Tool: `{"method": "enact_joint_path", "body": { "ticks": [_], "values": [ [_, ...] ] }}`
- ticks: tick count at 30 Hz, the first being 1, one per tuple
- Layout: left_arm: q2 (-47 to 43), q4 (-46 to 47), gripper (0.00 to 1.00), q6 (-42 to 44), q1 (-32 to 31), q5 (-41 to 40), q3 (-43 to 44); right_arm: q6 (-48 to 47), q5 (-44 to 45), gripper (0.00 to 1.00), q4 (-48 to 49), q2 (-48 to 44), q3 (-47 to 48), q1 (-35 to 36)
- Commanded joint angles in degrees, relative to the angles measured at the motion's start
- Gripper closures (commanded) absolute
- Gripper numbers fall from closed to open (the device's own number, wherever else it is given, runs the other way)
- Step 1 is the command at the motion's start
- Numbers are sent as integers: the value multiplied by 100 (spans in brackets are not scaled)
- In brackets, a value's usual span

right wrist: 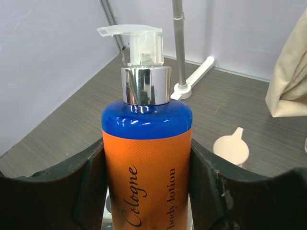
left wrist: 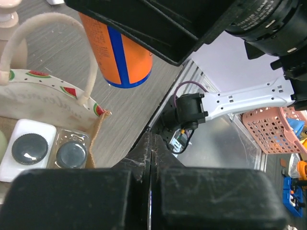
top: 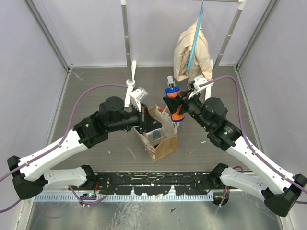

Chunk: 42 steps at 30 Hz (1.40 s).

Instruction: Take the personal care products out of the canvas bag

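The right arm is reaching inward, its right gripper (top: 175,109) clamping the blue lotion bottle (right wrist: 147,143), orange-banded with a clear pump, upright above the canvas bag (top: 165,143). The left gripper (top: 144,120) is hovering fully closed and empty at the bag's mouth.

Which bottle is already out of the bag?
The blue bottle with the orange band and clear pump, held in the right tool, clear of the canvas bag; the dark-capped bottles sit inside it.

overhead view looks down from behind; both close wrist views share, it seems, the blue-orange bottle (right wrist: 146,158).
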Motion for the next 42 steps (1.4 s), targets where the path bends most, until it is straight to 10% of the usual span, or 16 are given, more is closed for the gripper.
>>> {"method": "enact_joint_path", "body": {
  "ticks": [1, 18, 42],
  "values": [
    [243, 362, 100, -26, -234, 152, 326, 210, -95, 99, 1061, -3, 468, 139],
    [740, 1400, 100, 199, -1126, -423, 519, 672, 21, 99, 1535, 122, 527, 466],
    [228, 571, 100, 1599, -1260, -4242, 125, 1448, -1152, 99, 682, -28, 1289, 533]
  ]
}}
